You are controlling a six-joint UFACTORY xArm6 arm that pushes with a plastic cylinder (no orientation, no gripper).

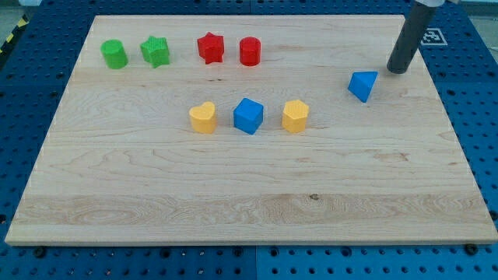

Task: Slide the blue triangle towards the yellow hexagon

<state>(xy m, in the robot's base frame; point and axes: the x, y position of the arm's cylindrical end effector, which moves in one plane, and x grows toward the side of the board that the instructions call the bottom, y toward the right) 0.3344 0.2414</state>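
Nearest the camera lies bare table [249, 210], with nothing on its near half. No fingers exist on this arm, so nothing is held; my tip [398, 70] rests on the wood at the far right, just beside the blue triangle [362, 85] and, as far as I can tell, not touching it. From my tip the triangle lies to the left and slightly nearer. The yellow hexagon [295, 116] sits further along much the same line, left and nearer again. Tip, triangle and hexagon are thus roughly in a row, so a push leftward and nearward looks right. Beyond the hexagon stand a blue cube [248, 115] and a yellow heart [202, 118].
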